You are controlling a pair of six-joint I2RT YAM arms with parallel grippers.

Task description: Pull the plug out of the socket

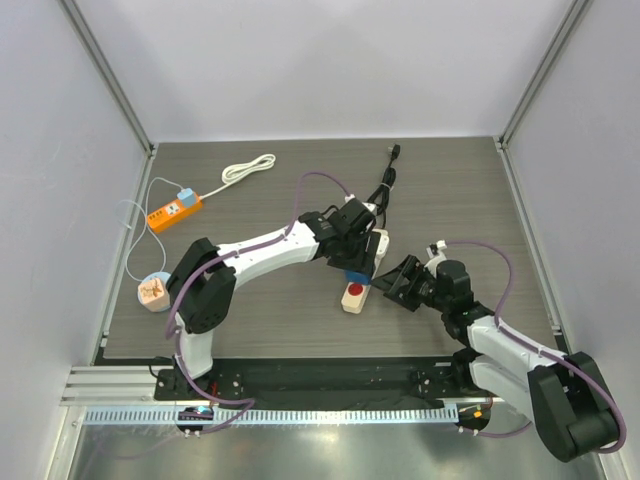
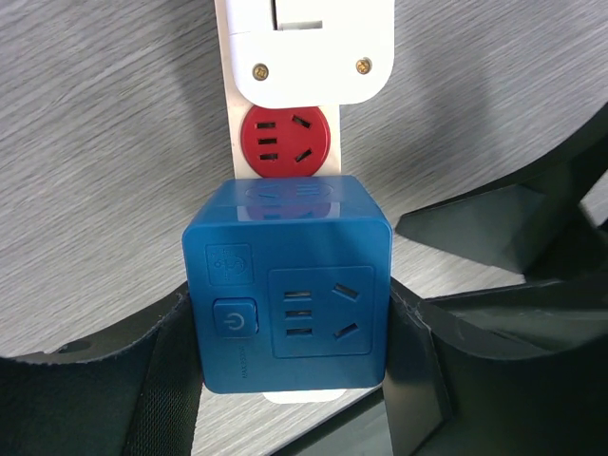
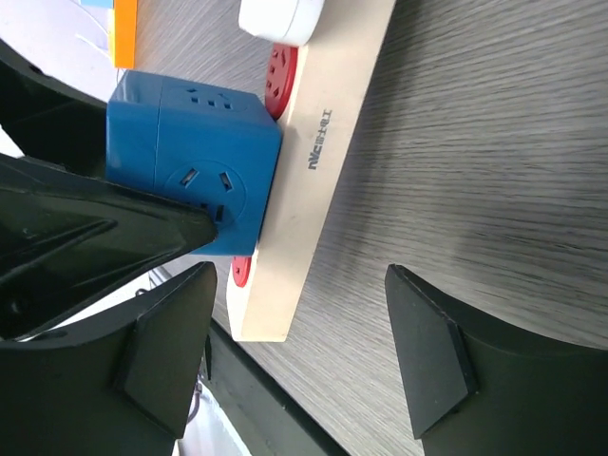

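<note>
A blue cube plug (image 2: 285, 285) sits on a cream socket strip (image 3: 318, 142) with red sockets (image 2: 283, 140). My left gripper (image 2: 290, 337) is shut on the cube, one black finger (image 2: 166, 370) pressed to each side. In the top view the cube (image 1: 356, 276) shows just under the left gripper (image 1: 352, 262) at mid-table. My right gripper (image 3: 299, 328) stands open beside the strip's near end, its left finger (image 3: 171, 332) close to the strip's corner and touching nothing. From the right wrist view the cube (image 3: 190, 176) rests against the strip's face.
A white plug (image 2: 304, 47) occupies the strip beyond the cube. An orange power strip (image 1: 175, 212) with a white cable (image 1: 250, 168) lies at the back left. A black cable (image 1: 385, 180) runs to the back. A small cube-shaped object (image 1: 152, 292) sits at the left edge.
</note>
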